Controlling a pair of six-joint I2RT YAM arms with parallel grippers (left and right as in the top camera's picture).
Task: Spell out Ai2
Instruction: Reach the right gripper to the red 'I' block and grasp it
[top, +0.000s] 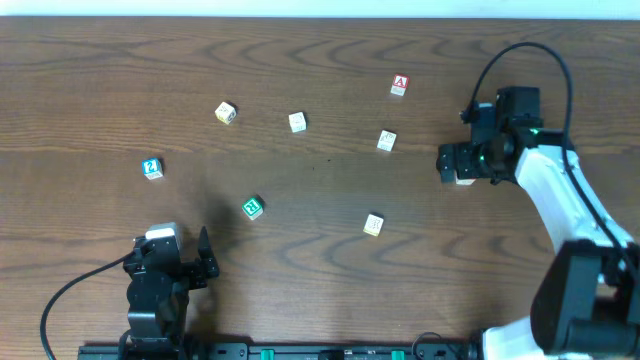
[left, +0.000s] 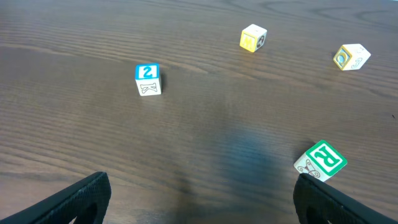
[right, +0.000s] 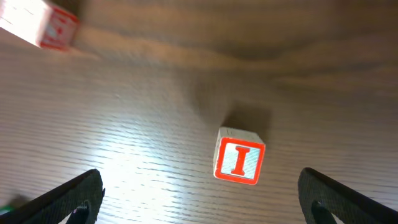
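Observation:
The "A" block (top: 399, 86), white with a red letter, lies at the back right. The "I" block (right: 239, 160), red on white, lies on the table just ahead of my open, empty right gripper (right: 199, 199). In the overhead view it appears to be the block (top: 386, 140) partly hidden under that gripper. The blue "2" block (top: 151, 168) is at the left and also shows in the left wrist view (left: 147, 79). My left gripper (top: 170, 255) is open and empty near the front edge, well short of the "2" block, as the left wrist view (left: 199, 199) shows.
A green "R" block (top: 252, 207) lies close to my left gripper's right finger in the left wrist view (left: 321, 160). Two yellowish blocks (top: 226, 112) (top: 297, 122) sit farther back. Another pale block (top: 373, 225) lies centre right. A blurred red-and-white block (right: 46, 25) shows at the right wrist view's top left.

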